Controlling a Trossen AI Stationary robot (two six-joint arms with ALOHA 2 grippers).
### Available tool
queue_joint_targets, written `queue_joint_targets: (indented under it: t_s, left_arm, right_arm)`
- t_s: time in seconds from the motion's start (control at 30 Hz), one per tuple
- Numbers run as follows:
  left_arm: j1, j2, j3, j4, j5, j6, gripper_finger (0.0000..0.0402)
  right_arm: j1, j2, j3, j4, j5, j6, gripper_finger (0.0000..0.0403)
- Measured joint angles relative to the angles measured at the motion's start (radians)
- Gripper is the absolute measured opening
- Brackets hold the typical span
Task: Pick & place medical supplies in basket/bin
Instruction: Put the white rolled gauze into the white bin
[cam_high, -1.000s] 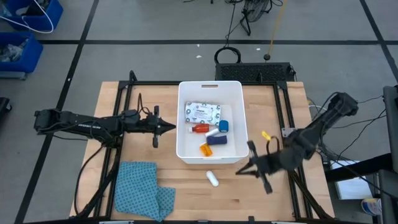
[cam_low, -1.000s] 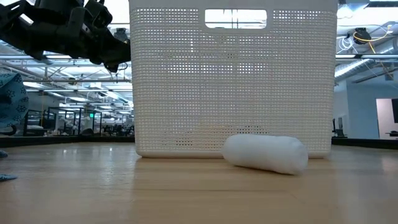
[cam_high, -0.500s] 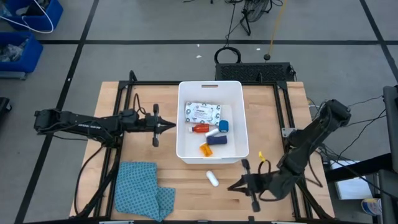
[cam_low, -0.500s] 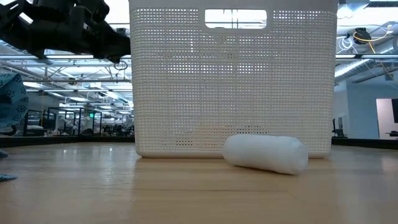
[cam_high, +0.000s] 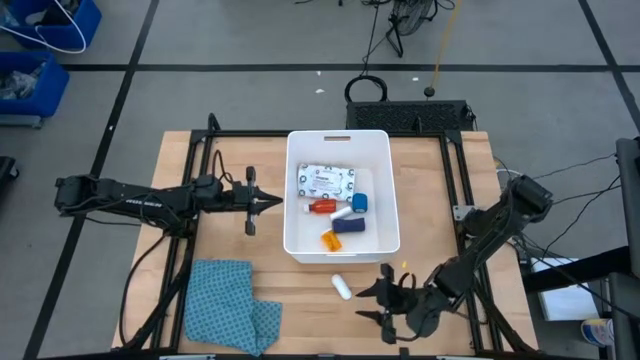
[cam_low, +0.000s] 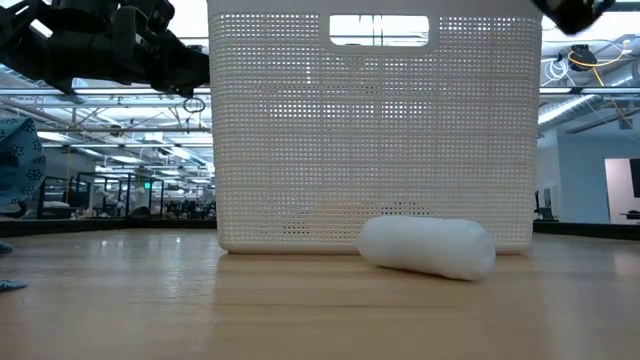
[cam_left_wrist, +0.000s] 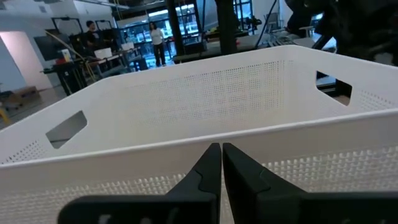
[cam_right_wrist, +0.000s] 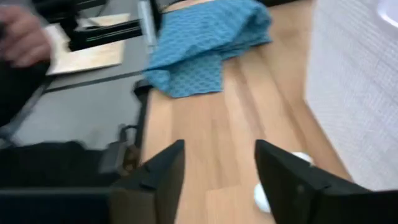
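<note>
We are looking down on a light wooden counter (cam_high: 240, 290) with a large white rectangular plastic tub (cam_high: 294, 190) standing near its middle, a handle slot in its far short rim. Lying inside the tub are a white printed flat packet (cam_high: 326, 180), a red bottle (cam_high: 320, 207), a blue tape roll (cam_high: 360, 202), a dark blue strip (cam_high: 348, 224), an orange pill bottle (cam_high: 331, 240) and a small white cylinder (cam_high: 341, 213) beside the tape roll.

One more white cylinder (cam_high: 342, 288) is lying on its side on the counter, outside the tub and just beside its near short wall; from counter height it (cam_low: 427, 246) is resting in front of the perforated wall.

Our right pincer (cam_high: 381, 304) is coming down near that loose cylinder, still well above the counter and not touching it. Its two dark fingers (cam_right_wrist: 165, 169) are standing apart with nothing between them, and the cylinder (cam_right_wrist: 264, 194) is showing past them.

Our left pincer (cam_high: 277, 203) is waiting by the tub's left long wall, its fingers (cam_left_wrist: 210, 167) pressed together and holding nothing, pointing over the tub's rim.

A crumpled blue patterned cloth (cam_high: 230, 303) is lying at the counter's near left corner, well apart from the tub.
</note>
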Motion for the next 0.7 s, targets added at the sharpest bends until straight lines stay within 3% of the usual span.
queue_joint_targets:
  t_s: [0.2,0.4,0.7]
  left_arm:
    - [0.000,0.000,0.000,-0.010,0.000,-0.009,0.0021]
    - [0.000,0.000,0.000,-0.011,0.000,-0.009,0.0021]
    - [0.000,0.000,0.000,-0.010,0.001,-0.023,0.0021]
  right_arm:
    - [-0.001,0.118,0.000,0.064,0.068,0.067,0.0227]
    - [-0.007,0.206,0.000,0.096,0.076,0.246,0.0217]
    - [-0.020,0.282,0.008,0.094,0.181,0.469,0.0211]
